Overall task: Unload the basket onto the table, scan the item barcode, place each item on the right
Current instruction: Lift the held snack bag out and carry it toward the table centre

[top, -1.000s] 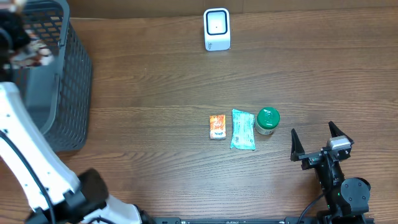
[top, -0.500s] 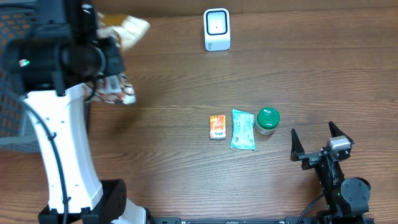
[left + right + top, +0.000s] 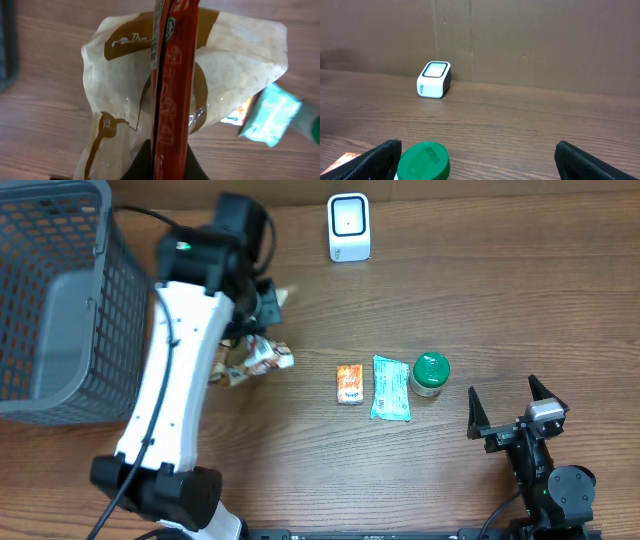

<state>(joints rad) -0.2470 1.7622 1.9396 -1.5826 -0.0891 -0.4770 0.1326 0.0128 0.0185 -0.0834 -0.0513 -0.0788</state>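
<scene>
This looks like a mock shop checkout on a test bench. A wooden table holds a white barcode scanner at top centre and a grey mesh shopping basket at upper left. A snack bag is held up in the left tool, and other groceries lie mid-frame: an orange packet, a teal packet and a green-lidded jar. A plain cardboard wall stands behind.

The snack bag is crinkled cream plastic with brown print and a red edge seam. The left tool is clamped on that seam. The bag hangs well to the left of the scanner and nearer the front. The scanner is a small white box with a dark-rimmed window, upright on the bench.
</scene>
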